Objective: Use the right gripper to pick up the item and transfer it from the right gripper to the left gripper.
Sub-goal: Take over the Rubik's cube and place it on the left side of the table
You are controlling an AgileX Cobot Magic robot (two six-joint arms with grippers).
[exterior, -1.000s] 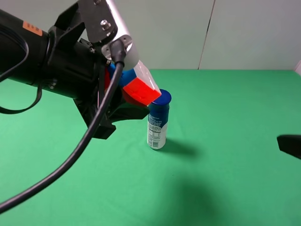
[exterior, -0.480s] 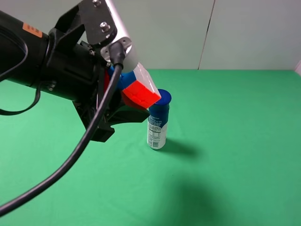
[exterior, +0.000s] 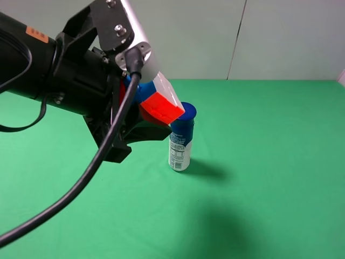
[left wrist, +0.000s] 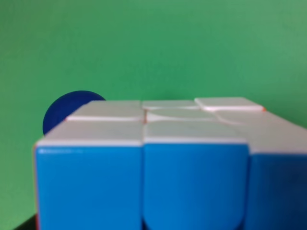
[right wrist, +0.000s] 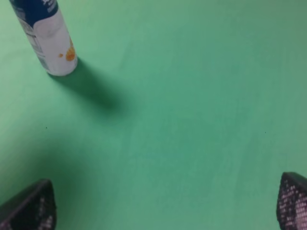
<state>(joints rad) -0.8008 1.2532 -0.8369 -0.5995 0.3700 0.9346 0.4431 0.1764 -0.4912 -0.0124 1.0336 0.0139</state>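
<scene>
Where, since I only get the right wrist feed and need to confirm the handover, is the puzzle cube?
Observer: In the exterior high view the left gripper holds the puzzle cube up off the green table.
Operator: Is it near the bottle I can see?
Observer: From that camera its red-orange face overlaps the blue cap of the bottle. I cannot tell whether they touch.
Operator: Anything from the left wrist?
Observer: The cube fills most of it, with a blue face nearest and a white face beyond.
</scene>
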